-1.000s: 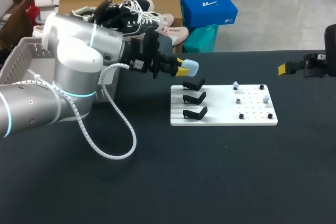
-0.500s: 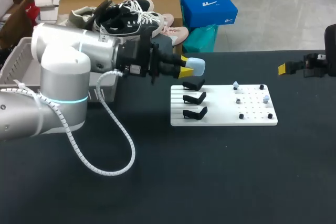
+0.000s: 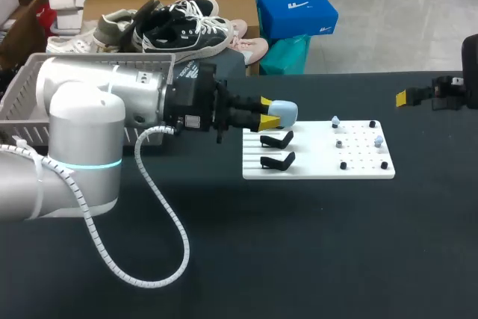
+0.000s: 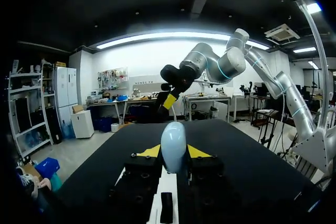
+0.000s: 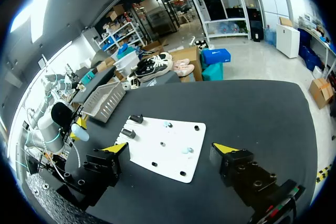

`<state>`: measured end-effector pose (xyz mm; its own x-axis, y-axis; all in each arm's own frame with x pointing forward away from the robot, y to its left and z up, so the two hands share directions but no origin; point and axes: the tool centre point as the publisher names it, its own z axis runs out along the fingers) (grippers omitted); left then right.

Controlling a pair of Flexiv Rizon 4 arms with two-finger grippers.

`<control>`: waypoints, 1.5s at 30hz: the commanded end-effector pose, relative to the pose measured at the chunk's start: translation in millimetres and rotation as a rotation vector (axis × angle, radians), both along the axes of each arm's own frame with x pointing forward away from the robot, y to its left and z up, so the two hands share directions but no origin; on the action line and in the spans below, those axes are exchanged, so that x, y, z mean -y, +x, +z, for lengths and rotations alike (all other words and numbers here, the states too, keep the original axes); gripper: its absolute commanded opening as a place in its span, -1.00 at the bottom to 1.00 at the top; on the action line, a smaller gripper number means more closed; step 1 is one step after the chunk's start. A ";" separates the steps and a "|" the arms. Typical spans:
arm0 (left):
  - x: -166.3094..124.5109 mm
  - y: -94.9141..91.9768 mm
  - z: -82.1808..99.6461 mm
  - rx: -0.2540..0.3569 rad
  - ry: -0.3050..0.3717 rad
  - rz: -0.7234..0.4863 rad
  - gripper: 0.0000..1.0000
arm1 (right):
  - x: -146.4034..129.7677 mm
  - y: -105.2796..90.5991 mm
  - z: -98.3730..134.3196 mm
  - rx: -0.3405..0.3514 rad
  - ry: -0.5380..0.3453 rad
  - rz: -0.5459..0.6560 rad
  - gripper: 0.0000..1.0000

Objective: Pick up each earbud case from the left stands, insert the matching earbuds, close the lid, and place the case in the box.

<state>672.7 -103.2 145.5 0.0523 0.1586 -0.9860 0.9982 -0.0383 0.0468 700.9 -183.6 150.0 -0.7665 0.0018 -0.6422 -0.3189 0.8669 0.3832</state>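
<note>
**Head view.** Shows the left gripper (image 3: 268,112) clenched on the pale blue earbud case (image 3: 285,113), held in the air over the twelve o'clock edge of the white board (image 3: 317,163). Leaves two black stands (image 3: 276,140) bare at six o'clock of the case; hides any third under the fingers. Places two small pale pieces, probably the earbuds (image 3: 336,120), on pegs at three to four o'clock of the case, well apart from it. Sets the grey basket (image 3: 22,98), taken as the box, at nine o'clock, behind the left arm.

**Left wrist view.** Confirms the grip: case upright between both yellow tips, touched from two sides, lid apparently shut.

**Right wrist view.** Shows the right gripper (image 5: 173,149) released, fingers wide apart and empty, parked near the table's three o'clock edge, well apart from the board.

**Hazards, as judged.**
- Smooth rounded shell pinched near one end only: liable to pivot or squirt out on a jolt or on prying at the lid.
- Low carry over the stands: liable to snag one.
- Small earbuds on pegs: easily knocked off by a brushing finger.
- Long reach needed from the right arm: risk of arm-to-arm contact above the board.
</note>
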 end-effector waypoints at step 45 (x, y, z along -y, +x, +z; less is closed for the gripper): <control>46.5 -3.2 -15.4 0.082 -0.086 -0.012 -1.00 | 1.1 0.6 -0.8 0.001 0.003 0.005 1.00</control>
